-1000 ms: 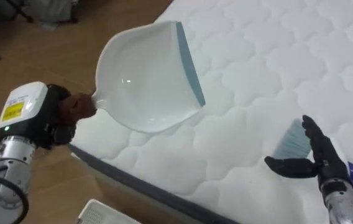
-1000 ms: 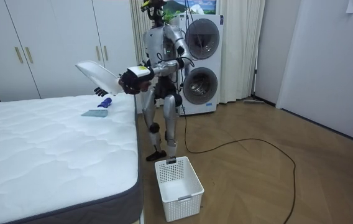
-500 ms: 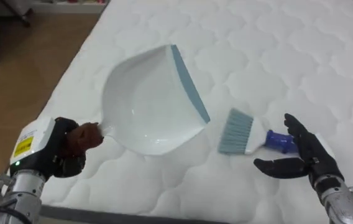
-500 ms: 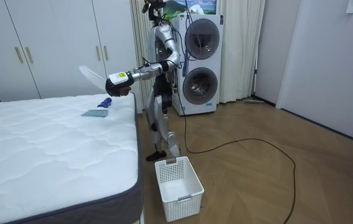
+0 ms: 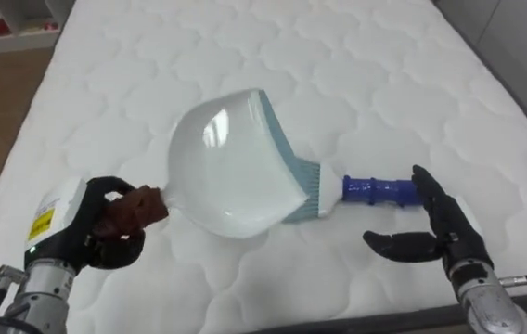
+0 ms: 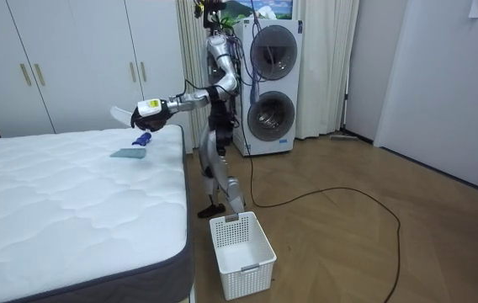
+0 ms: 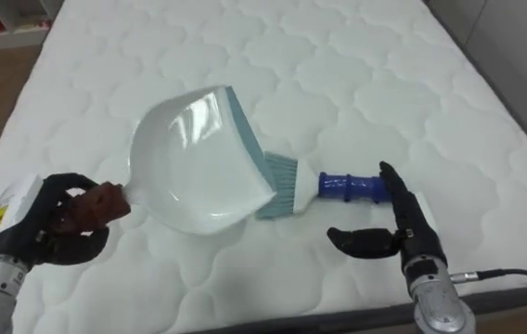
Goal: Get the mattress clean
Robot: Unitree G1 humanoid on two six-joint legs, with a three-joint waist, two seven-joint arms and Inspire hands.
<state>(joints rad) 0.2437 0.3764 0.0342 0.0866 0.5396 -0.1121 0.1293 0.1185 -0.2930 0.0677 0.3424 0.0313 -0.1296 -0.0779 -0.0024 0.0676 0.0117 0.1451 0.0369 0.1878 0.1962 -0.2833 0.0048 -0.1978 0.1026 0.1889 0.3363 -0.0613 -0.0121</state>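
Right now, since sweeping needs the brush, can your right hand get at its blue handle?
Probably yes: the open right hand sits just beside the brush handle, nothing between them.

The brush (image 5: 375, 189) lies on the bed (image 5: 384, 83), with the dustpan (image 5: 231, 172) just left of its bristles.

My dustpan (image 5: 231, 165) covers part of the brush (image 5: 367, 189) bristles at its 4 o'clock rim. Its handle end is buried in my left hand (image 5: 92, 227). The bed (image 5: 384, 74) runs off at 12 o'clock.
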